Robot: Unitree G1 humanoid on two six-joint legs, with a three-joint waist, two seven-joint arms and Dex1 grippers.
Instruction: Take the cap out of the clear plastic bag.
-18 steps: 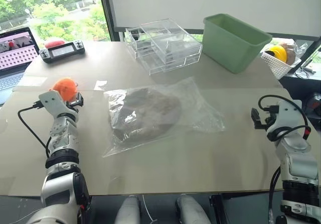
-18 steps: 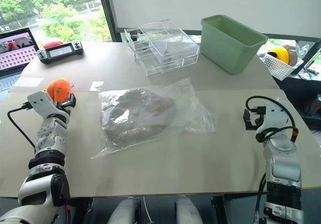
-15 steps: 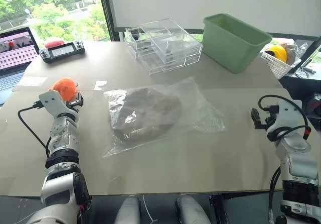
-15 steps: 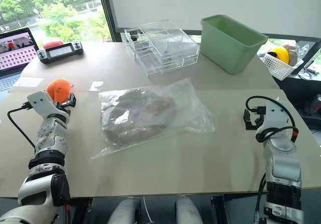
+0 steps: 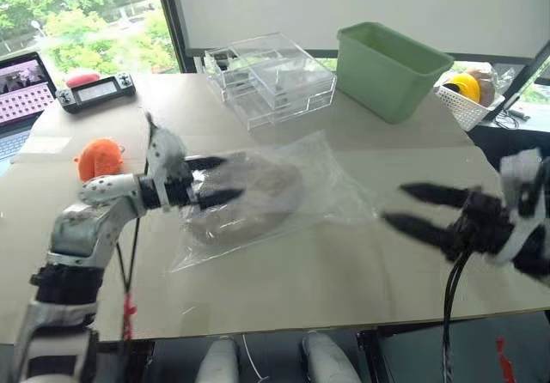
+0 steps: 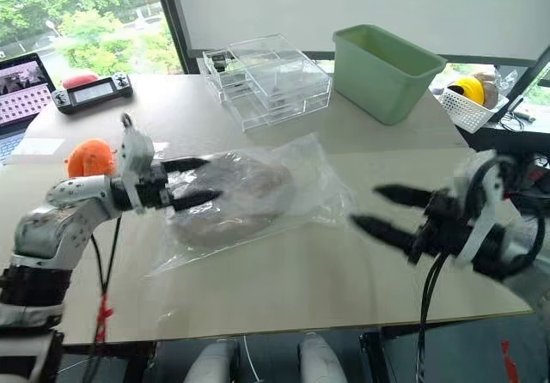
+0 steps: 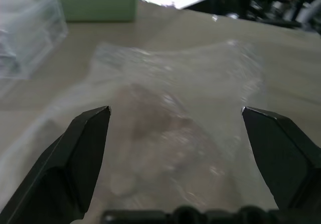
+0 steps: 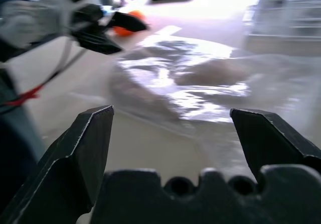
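Your left gripper, fingers apart, hovers at the bag holding the cap. Your right gripper is spread too. No writing is legible.

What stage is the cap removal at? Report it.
Nothing is done: the cap lies inside the clear plastic bag on the table. In hand: left gripper and right gripper, fingers open, point at the bag. Left: gripping the bag, pulling the cap out.

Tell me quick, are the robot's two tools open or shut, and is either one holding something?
Left tool: open, holding nothing, over the clear plastic bag.
Right tool: open, holding nothing.
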